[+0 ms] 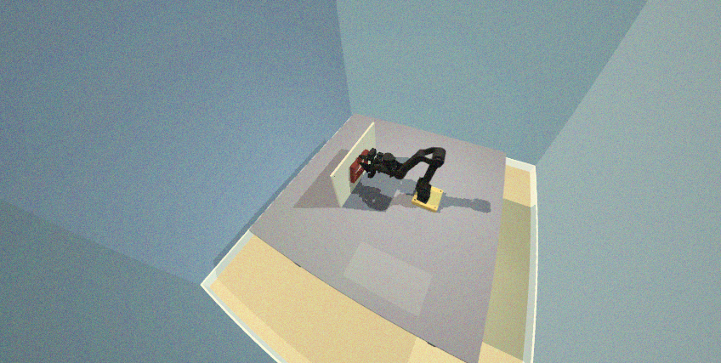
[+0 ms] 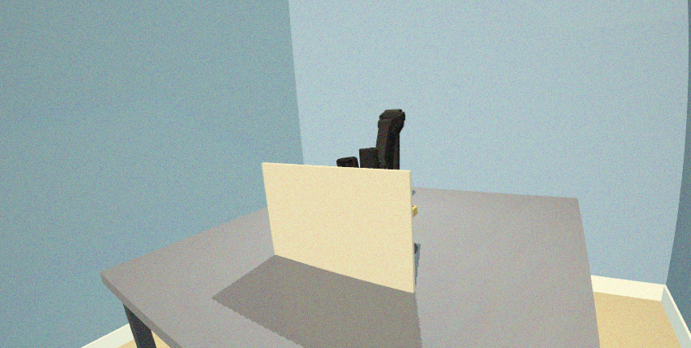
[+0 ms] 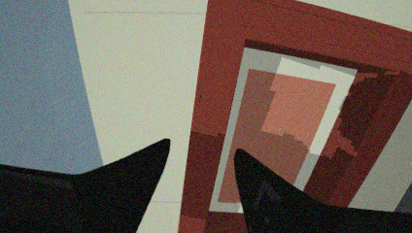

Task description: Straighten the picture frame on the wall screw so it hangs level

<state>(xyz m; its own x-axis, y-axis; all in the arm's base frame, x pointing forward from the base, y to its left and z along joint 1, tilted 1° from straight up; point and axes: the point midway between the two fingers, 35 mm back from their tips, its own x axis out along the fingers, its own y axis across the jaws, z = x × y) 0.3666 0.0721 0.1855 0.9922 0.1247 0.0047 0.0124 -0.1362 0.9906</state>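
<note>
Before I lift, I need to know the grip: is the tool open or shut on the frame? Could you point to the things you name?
Open. In the wrist view, the tool's [image 3: 203, 145] fingertips stand apart, the frame's [image 3: 201, 87] side bar seen between them.

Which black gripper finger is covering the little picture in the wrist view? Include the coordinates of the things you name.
The right-hand finger [image 3: 279, 204] in that view: its tip overlaps the picture [image 3: 301, 107]. The left-hand finger's [image 3: 112, 199] tip shows against the pale board [image 1: 339, 188] [image 2: 339, 223] [image 3: 141, 73].
</note>
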